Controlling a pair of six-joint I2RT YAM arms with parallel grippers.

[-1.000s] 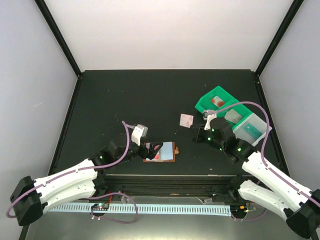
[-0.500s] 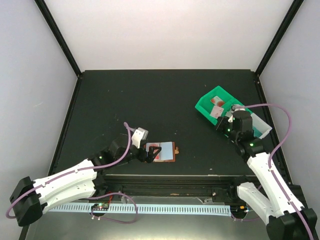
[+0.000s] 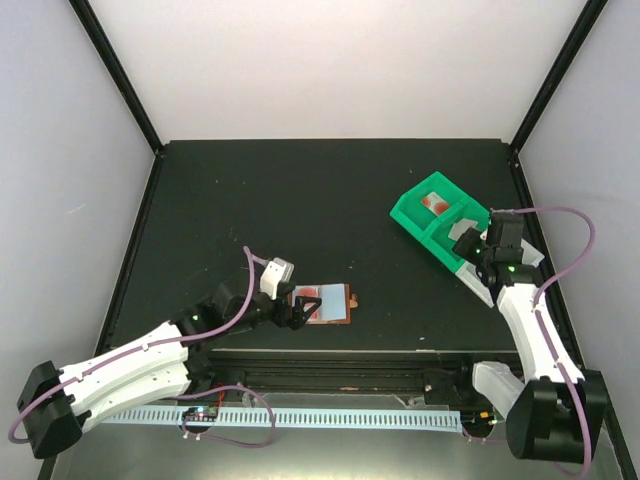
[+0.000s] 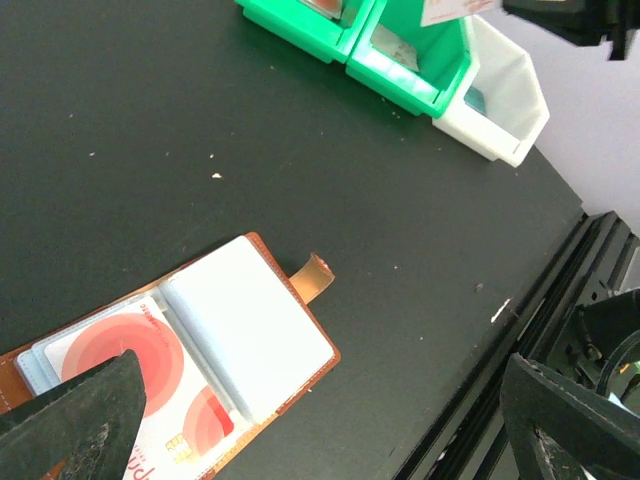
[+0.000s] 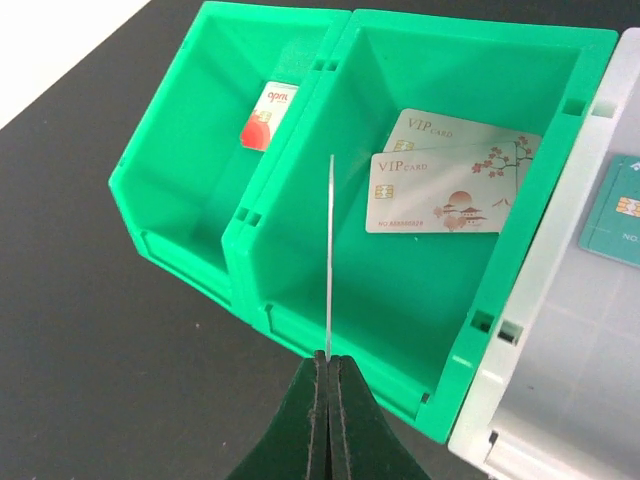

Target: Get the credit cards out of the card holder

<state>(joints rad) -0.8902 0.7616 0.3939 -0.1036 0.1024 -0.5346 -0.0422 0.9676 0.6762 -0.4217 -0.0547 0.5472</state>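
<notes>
The brown card holder (image 3: 332,303) lies open near the table's front edge, and in the left wrist view (image 4: 255,325) its pale lining faces up. Credit cards with red blots (image 4: 125,352) sit in its left sleeves. My left gripper (image 3: 293,309) is open, with one finger (image 4: 85,415) over the holder's left part and the other (image 4: 570,420) far off to the right. My right gripper (image 5: 329,358) is shut on a thin credit card (image 5: 330,250), seen edge-on above the green tray's middle compartment. In the top view that gripper (image 3: 480,246) is at the tray.
The green tray (image 5: 290,205) holds two VIP cards (image 5: 450,185) in its middle compartment and a red-and-white card (image 5: 267,115) in its left one. A white bin (image 5: 560,340) beside it holds a teal card (image 5: 615,215). The tray (image 3: 412,214) stands at the right rear.
My right gripper has carried its card from the table's middle rightward to above the green tray. My left gripper has stayed at the holder, shifting slightly.
</notes>
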